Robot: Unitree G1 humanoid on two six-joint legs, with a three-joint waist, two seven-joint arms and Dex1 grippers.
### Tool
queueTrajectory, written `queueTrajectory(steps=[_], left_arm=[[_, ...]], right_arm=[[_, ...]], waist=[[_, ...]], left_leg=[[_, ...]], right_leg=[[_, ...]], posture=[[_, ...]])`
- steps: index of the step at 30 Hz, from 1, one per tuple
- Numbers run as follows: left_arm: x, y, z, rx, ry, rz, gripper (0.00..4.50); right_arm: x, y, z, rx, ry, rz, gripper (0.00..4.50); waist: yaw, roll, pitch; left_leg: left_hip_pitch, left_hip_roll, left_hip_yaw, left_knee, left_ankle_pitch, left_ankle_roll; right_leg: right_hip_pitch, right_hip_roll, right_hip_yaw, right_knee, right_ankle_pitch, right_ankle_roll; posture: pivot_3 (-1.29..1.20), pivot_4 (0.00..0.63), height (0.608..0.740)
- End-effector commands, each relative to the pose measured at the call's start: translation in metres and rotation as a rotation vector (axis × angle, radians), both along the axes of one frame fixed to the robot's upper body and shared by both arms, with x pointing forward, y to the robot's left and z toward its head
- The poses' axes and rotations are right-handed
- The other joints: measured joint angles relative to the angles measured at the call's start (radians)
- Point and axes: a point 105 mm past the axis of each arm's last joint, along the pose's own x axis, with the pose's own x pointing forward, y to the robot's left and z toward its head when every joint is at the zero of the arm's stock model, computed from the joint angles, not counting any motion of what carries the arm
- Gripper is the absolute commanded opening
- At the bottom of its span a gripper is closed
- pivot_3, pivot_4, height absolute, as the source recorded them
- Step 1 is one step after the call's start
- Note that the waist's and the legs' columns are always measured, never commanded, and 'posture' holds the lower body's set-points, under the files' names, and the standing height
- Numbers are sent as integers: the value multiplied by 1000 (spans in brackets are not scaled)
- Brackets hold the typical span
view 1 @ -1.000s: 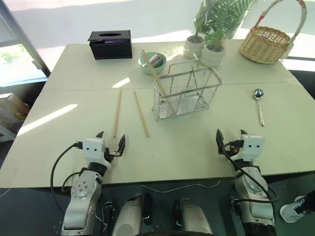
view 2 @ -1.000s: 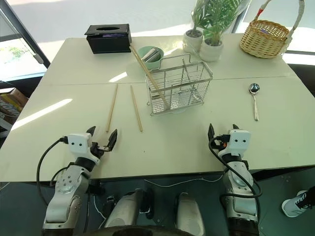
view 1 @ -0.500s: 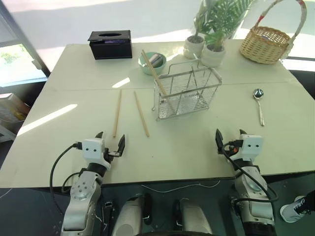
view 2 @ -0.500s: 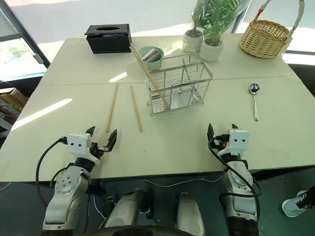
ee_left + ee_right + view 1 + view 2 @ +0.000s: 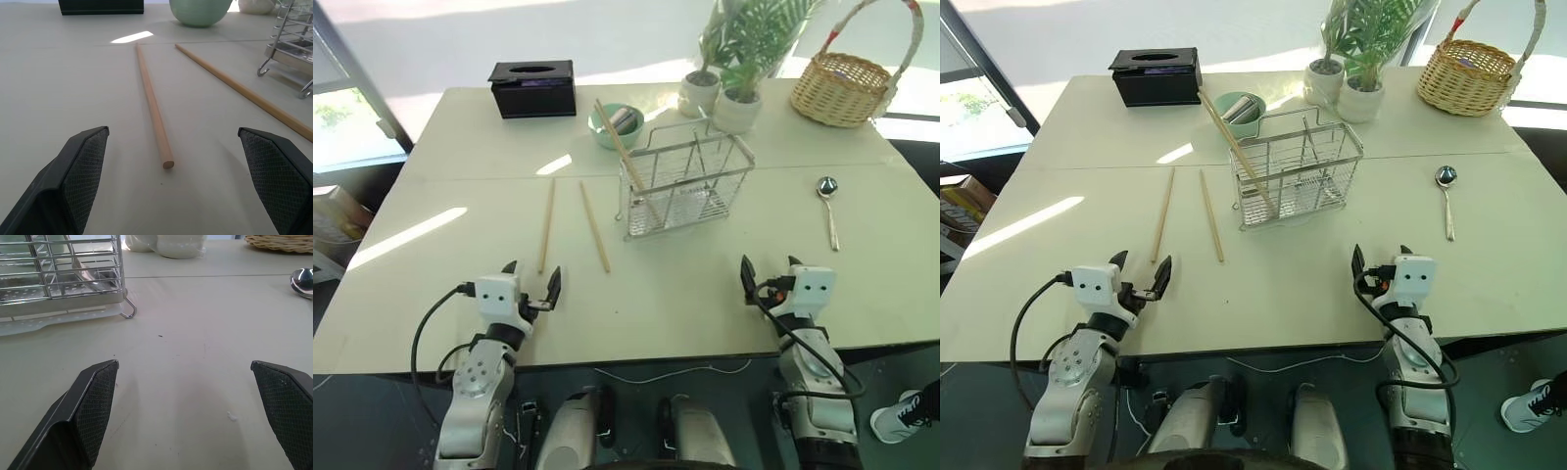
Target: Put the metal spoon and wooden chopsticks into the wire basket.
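The wire basket [image 5: 687, 184] stands mid-table, and one wooden chopstick [image 5: 623, 153] leans in its left end. Two more wooden chopsticks [image 5: 546, 225] [image 5: 595, 226] lie flat on the table left of it. To the right of the basket lies the metal spoon [image 5: 828, 211], bowl pointing away. My left gripper [image 5: 532, 273] is open near the front edge, just short of the nearer chopstick's end [image 5: 167, 163]. Open too, my right gripper [image 5: 769, 264] rests in front of the basket's right side, with the spoon's bowl [image 5: 303, 281] off to its right. Neither holds anything.
A black tissue box [image 5: 532, 88] sits at the back left. Behind the wire basket are a green bowl [image 5: 615, 125] and two potted plants [image 5: 724, 98]. A tan wicker basket [image 5: 847, 88] stands at the back right corner.
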Motion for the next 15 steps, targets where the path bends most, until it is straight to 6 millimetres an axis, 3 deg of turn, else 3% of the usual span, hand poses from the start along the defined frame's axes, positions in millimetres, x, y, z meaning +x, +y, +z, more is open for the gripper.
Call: queueTrajectory(steps=[1,4,10,15], left_arm=[[2,-1,42,29,-105,-93,4473],[6,-2,62,55,-126,-183,4473],[15,-9,76,48,-15,-388,4473],[-1,-42,87,110,76,-735,4473]], right_arm=[[1,-2,10,-13,-41,3,4500],[2,-4,13,-20,-43,5,4500],[3,-12,20,3,-59,-31,4500],[6,-15,39,-22,-84,-26,4500]], waist=[[0,0,0],[-1,0,0],[-3,1,0],[-6,1,0]], left_leg=[[0,0,0,0,0,0],[0,0,0,0,0,0],[2,0,0,0,2,-3],[4,0,0,0,5,-8]], right_leg=[[0,0,0,0,0,0],[0,0,0,0,0,0],[2,0,0,1,0,0],[3,1,0,1,0,0]], posture=[[0,150,740],[0,150,740],[0,150,740],[0,150,740]])
